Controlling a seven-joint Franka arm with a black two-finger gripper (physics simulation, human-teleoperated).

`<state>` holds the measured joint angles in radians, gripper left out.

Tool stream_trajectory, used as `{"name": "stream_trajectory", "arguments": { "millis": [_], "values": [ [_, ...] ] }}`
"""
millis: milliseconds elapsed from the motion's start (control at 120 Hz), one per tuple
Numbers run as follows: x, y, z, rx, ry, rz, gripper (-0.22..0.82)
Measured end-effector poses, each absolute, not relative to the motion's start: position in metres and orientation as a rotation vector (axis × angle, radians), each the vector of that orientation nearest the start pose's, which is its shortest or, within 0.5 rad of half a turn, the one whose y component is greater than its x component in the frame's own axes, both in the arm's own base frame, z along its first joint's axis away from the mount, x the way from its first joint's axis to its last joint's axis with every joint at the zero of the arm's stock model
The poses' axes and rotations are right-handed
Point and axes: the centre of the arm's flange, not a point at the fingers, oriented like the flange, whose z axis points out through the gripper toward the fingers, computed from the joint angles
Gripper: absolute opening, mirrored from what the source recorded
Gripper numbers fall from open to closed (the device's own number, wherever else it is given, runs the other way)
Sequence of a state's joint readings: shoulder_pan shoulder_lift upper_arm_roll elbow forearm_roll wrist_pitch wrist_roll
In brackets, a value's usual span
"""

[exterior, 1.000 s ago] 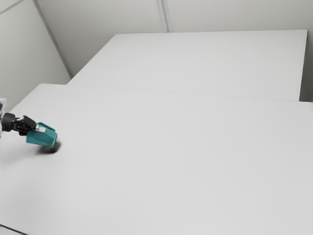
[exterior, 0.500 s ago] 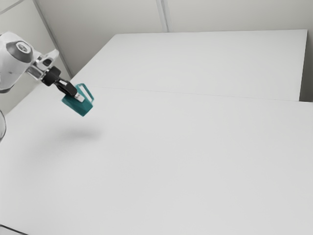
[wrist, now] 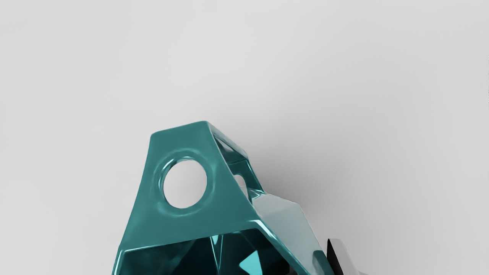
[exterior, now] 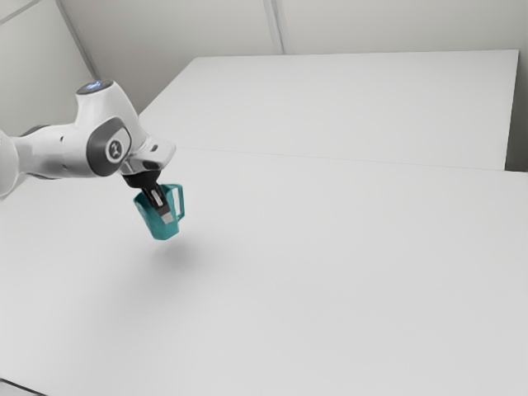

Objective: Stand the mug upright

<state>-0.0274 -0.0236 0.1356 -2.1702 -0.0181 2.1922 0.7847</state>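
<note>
In the exterior view my gripper (exterior: 167, 216) points down with its fingers on the teal mug (exterior: 157, 223), which hangs above the table with a shadow under it. The mug's opening faces up, its body leans a little, and its handle points to the exterior view's right. In the wrist view the teal mug (wrist: 225, 217) shows its handle and part of its open, dark inside. A finger of my gripper (wrist: 311, 265) lies outside the mug's wall; the other is mostly hidden at the mug's inner side.
The white table (exterior: 330, 272) stretches to the exterior view's right. Behind it stands another white surface (exterior: 346, 107), with pale walls beyond. A thin dark line runs across the lower left corner of the exterior view.
The mug, low at the exterior view's left a second ago, rose and travelled toward that view's right with my gripper. My hand turned from a sideways slant to pointing down, bringing the mug closer to vertical.
</note>
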Motion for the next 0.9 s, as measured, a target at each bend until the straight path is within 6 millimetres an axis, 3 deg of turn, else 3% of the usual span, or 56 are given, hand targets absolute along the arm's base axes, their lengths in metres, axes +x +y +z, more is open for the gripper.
{"name": "stream_trajectory", "arguments": {
  "millis": [167, 408, 900],
  "values": [
    [0.523, 0.028, 0.391, -2.930, 1.012, -0.146, -0.17],
    [0.513, 0.036, 0.386, -2.919, 0.882, -0.259, -0.17],
    [0.517, 0.006, 0.362, -2.927, 0.834, -0.292, -0.17]
  ]
}}
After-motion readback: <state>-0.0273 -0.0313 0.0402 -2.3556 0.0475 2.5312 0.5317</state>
